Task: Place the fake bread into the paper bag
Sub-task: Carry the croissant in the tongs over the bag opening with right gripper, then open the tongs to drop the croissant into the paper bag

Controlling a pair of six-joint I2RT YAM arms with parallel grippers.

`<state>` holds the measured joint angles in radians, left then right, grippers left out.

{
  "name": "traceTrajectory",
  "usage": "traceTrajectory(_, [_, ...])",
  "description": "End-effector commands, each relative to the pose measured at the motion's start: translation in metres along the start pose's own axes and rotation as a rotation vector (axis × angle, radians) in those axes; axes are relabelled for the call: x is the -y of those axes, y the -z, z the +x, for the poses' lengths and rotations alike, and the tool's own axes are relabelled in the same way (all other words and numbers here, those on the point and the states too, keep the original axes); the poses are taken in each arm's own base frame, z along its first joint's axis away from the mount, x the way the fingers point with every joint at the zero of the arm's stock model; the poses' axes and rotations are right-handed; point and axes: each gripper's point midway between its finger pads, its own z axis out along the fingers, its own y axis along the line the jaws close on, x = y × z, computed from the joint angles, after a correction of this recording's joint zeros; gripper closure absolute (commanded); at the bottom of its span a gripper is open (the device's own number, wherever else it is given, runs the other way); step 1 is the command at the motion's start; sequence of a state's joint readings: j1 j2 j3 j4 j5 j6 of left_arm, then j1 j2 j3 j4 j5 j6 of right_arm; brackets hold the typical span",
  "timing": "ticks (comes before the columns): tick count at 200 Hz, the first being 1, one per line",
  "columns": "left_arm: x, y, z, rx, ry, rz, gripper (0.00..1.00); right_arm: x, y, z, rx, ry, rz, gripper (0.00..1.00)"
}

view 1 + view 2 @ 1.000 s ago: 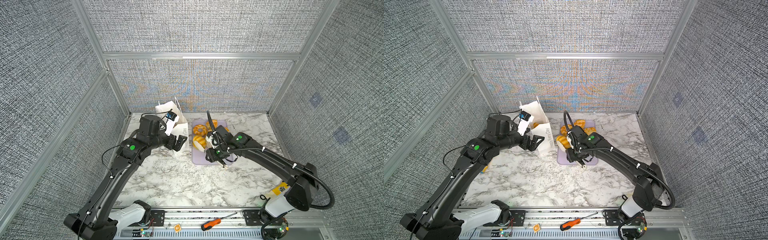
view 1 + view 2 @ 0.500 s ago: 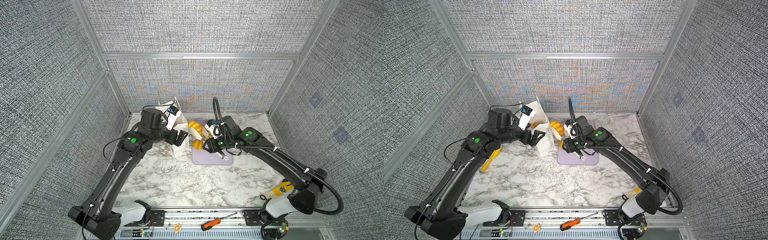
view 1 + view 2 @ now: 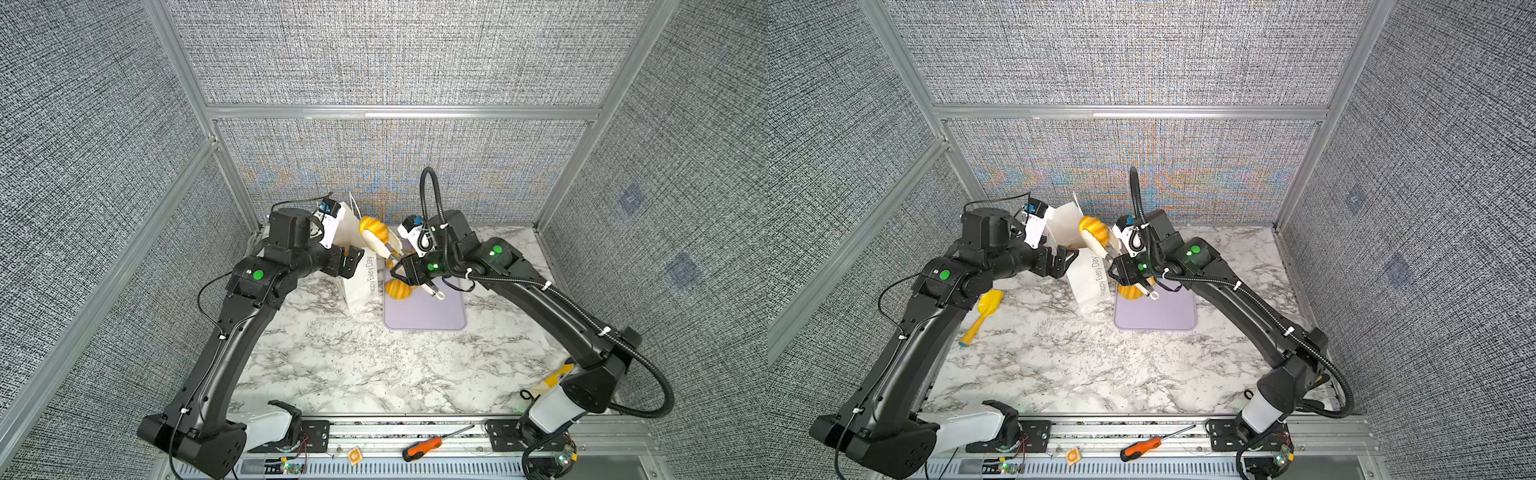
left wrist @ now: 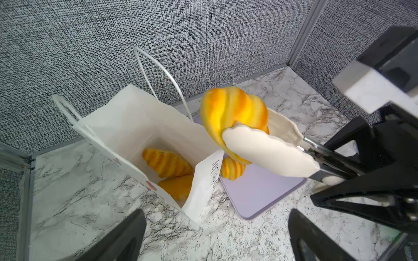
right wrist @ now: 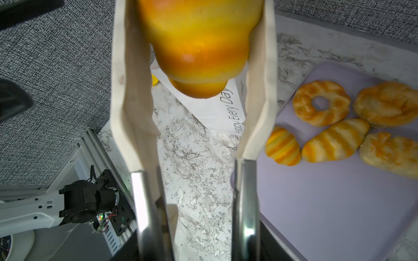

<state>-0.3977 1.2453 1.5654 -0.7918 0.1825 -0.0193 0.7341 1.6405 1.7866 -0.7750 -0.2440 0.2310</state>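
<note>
Item: croissant (image 4: 230, 110), pinched in tongs (image 4: 267, 149) that my right gripper (image 3: 409, 268) clamps; left gripper (image 3: 351, 259) gaping, empty. Risk: paper bag (image 4: 135, 122) rim sits just left of the tong tips, so I judge an early release would drop the croissant outside.

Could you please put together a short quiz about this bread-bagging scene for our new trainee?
1. True or false: the right gripper clamps the croissant directly between its own fingers.
2. In the left wrist view, how many pastries show inside the paper bag? A: none. B: two. C: five.
3. Fill in: the left gripper stands ___ beside the bag.
Key: 1 false, it holds tongs that pinch the croissant; 2 B; 3 open.
</note>
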Motion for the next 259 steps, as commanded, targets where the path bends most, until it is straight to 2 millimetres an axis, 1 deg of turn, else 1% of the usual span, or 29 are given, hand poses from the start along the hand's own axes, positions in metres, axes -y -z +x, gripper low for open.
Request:
traceTrajectory(1, [-0.005, 0.003, -0.008, 0.044, 0.025, -0.013, 0.01, -0.013, -0.003, -0.016, 0.032, 0.044, -0.054, 0.48])
traceTrajectory(38, [-0.005, 0.001, -0.011, 0.075, 0.059, 0.002, 0.01, -0.019, -0.019, -0.03, 0.022, 0.06, -0.084, 0.48])
traceTrajectory(58, [-0.006, 0.002, -0.012, 0.083, 0.065, -0.002, 0.01, -0.019, -0.029, -0.038, 0.022, 0.054, -0.085, 0.48])
traceTrajectory(99, [-0.011, 0.003, -0.007, 0.075, 0.08, -0.021, 0.01, -0.008, -0.049, -0.045, -0.007, 0.021, -0.034, 0.48])
traceTrajectory(120, [-0.012, 0.0, -0.003, 0.068, 0.088, -0.023, 0.01, 0.002, -0.058, -0.047, -0.014, 0.009, 0.014, 0.48])
traceTrajectory(147, [-0.012, -0.002, -0.001, 0.067, 0.078, -0.023, 0.01, 0.008, -0.07, -0.045, -0.042, 0.0, 0.041, 0.48])
traceTrajectory(167, [-0.013, -0.004, 0.001, 0.056, 0.068, -0.03, 0.01, 0.011, -0.074, -0.043, -0.061, 0.001, 0.062, 0.47])
traceTrajectory(224, [-0.012, -0.007, 0.004, 0.041, 0.057, -0.023, 0.01, 0.013, -0.07, -0.041, -0.065, -0.001, 0.095, 0.36])
traceTrajectory(259, [-0.012, -0.009, 0.006, 0.044, 0.058, -0.019, 0.01, 0.012, -0.07, -0.039, -0.072, -0.002, 0.097, 0.34])
